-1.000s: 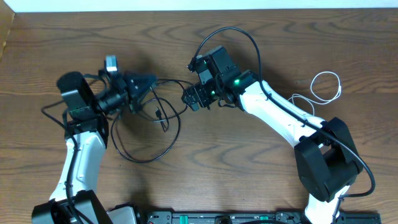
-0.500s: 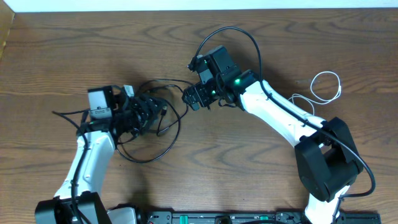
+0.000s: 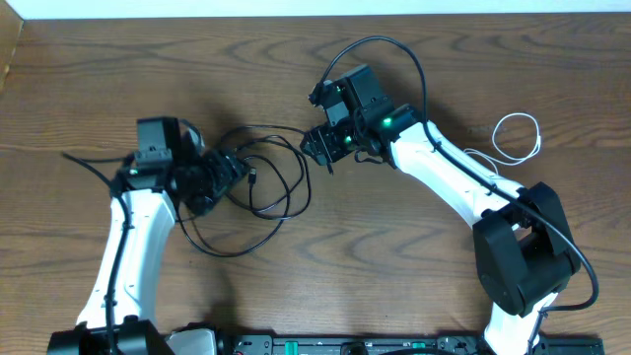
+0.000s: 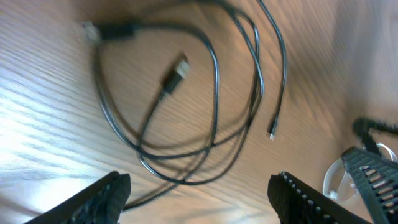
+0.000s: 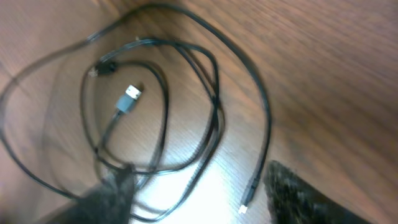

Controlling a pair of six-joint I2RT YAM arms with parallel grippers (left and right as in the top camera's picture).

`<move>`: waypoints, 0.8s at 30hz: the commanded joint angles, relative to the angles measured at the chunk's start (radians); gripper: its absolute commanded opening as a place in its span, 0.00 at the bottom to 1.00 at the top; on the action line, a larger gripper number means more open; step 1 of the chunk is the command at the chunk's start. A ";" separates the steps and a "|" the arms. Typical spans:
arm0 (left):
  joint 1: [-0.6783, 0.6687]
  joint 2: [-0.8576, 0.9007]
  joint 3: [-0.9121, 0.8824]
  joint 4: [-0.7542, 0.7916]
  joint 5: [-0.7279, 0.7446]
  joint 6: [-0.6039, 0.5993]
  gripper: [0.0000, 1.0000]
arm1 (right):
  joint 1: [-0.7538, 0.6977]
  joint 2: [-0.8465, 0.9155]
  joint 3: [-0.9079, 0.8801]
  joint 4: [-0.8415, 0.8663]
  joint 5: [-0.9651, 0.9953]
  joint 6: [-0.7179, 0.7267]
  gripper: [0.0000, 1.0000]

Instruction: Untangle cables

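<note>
The black cable (image 3: 232,253) lies in loose overlapping loops on the wooden table between my two grippers. My left gripper (image 3: 229,176) hovers at the loops' left edge, open, with nothing between its fingers. Its wrist view shows the black cable (image 4: 217,74) and a USB plug (image 4: 177,70) ahead of the left gripper (image 4: 199,200). My right gripper (image 3: 317,150) hangs over the loops' right edge. In its blurred wrist view the right gripper (image 5: 199,196) stands open over cable strands (image 5: 267,118), near a small plug end (image 5: 245,202). The white cable (image 3: 495,131) lies coiled at the far right.
The right arm's own thick black cable (image 3: 394,47) arcs above its wrist. The table's far edge (image 3: 296,14) runs along the top. Bare wood (image 3: 394,266) stretches in front of the loops.
My left gripper has opened, let go of the black cable and swung toward the front. The loops have dropped and spread right. My right gripper shifted slightly right and its jaws have narrowed.
</note>
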 commanded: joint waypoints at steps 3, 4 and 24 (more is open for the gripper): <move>0.000 -0.006 0.071 -0.056 -0.257 0.050 0.76 | 0.034 0.022 -0.001 0.027 -0.057 -0.005 0.37; 0.000 -0.005 0.071 -0.058 -0.269 0.050 0.84 | 0.045 0.034 -0.001 0.038 -0.057 -0.005 0.37; 0.000 -0.002 0.069 -0.099 -0.272 0.050 1.00 | 0.161 0.263 0.001 0.459 0.033 -0.126 0.58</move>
